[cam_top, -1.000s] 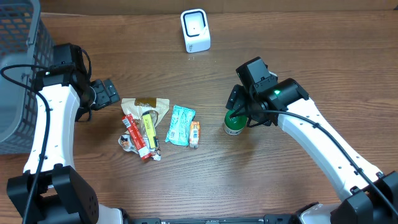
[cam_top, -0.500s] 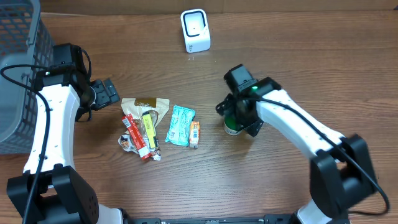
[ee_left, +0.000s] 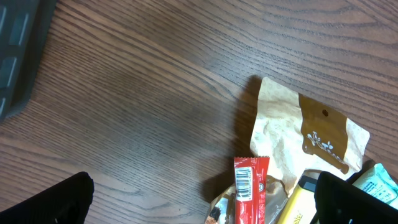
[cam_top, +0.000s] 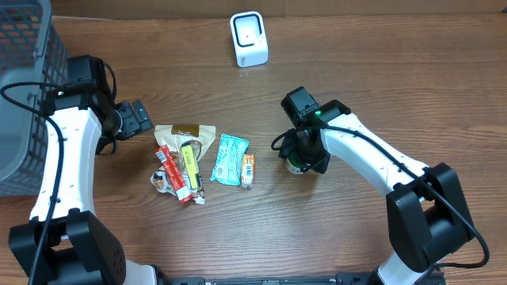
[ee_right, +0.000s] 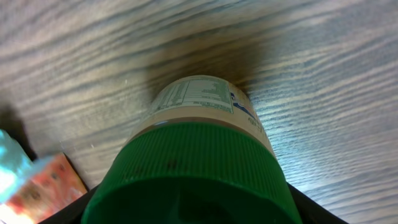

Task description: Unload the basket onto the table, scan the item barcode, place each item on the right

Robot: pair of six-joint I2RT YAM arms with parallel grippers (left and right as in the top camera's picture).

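Green-capped bottle (ee_right: 193, 168) stands upright just right of the middle of the bench (cam_top: 412, 95), with my right jaws down around its cap; I cannot tell whether they press on it. Just left of it lie the snack packets (cam_top: 202, 158), my left jaws spread wide beside them. The white scanner (cam_top: 249, 38) sits at the far edge.

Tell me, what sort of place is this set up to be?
Probably a mock shop checkout on a wooden table: a white barcode scanner stands at the back, a grey mesh basket sits at one side, and snack packets lie loose.
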